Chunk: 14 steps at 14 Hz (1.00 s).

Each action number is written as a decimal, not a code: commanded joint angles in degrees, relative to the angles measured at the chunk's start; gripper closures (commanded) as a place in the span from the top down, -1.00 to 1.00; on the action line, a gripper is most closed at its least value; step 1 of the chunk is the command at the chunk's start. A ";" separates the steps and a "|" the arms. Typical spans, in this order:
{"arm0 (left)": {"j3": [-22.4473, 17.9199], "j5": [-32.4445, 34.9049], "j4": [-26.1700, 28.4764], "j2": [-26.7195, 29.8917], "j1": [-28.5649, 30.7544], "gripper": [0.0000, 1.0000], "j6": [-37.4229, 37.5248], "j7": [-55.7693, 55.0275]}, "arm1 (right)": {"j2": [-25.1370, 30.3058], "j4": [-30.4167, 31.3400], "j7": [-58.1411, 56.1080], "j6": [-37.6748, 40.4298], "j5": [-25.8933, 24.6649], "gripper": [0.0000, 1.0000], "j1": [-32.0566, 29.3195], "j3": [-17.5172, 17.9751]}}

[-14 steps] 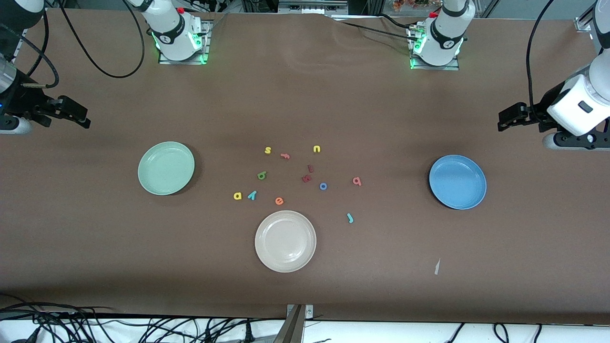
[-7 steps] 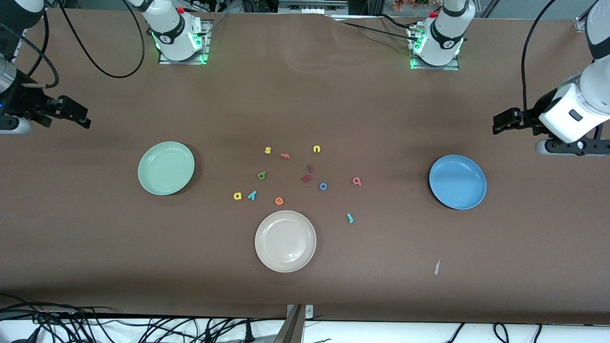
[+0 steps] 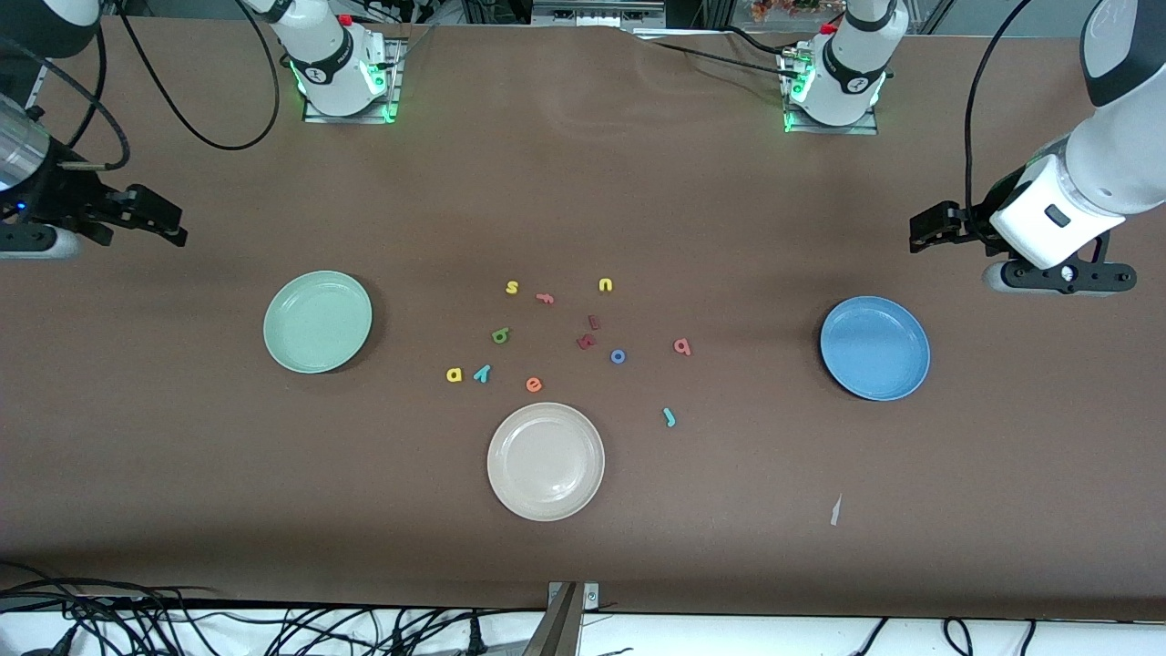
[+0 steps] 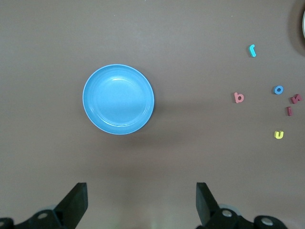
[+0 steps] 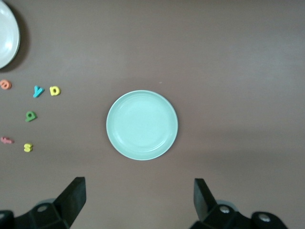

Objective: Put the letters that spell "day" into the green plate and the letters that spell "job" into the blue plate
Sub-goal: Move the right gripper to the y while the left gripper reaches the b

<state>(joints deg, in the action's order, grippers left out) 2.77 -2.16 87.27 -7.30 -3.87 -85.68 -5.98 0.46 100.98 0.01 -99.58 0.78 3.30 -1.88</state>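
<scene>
The left gripper [image 3: 918,230] had moved in from the table's end toward the blue plate [image 3: 874,347], its fingers wide apart and holding nothing. The right gripper [image 3: 173,230] had crept in a little too, also wide open and empty, near the green plate [image 3: 317,321].

So the work was only starting. No letter had moved. The d [image 3: 500,335], a [image 3: 454,374] and y [image 3: 482,372] lay between the green plate and the white plate [image 3: 546,461]. The o [image 3: 618,356], b [image 3: 681,346] and j [image 3: 669,417] lay nearer the blue plate. Both plates were bare.
</scene>
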 commanded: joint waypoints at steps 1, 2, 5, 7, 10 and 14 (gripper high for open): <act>-0.22 -1.09 0.27 0.09 -0.35 1.00 0.34 -0.78 | -5.54 -1.31 2.78 -0.26 0.98 1.00 2.76 -0.05; -0.14 -1.09 0.18 -0.26 -0.52 1.00 -0.01 -2.18 | -7.30 -1.32 3.23 -1.30 1.41 1.00 2.85 -0.05; -0.14 -1.27 0.35 -2.54 -3.77 1.00 -2.63 -7.09 | -13.88 -1.32 12.51 -8.15 1.51 1.00 7.58 0.03; -0.14 -1.97 0.79 -4.47 -6.49 1.00 -5.62 -11.13 | -18.90 -1.23 18.59 -13.94 1.33 1.00 11.97 0.03; -0.14 -2.06 3.06 -7.72 -11.14 1.00 -12.28 -18.25 | -24.53 -1.32 36.14 -21.50 -0.33 1.00 18.74 -0.05; -0.22 -1.36 13.69 -7.90 -17.04 1.00 -26.69 -27.66 | -31.65 -2.01 48.91 -32.32 -0.25 1.00 22.88 -0.05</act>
<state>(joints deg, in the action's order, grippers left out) 3.27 -3.06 95.31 -16.55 -18.52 -106.60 -29.89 -27.76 101.01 44.18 -128.79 1.01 25.19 -1.46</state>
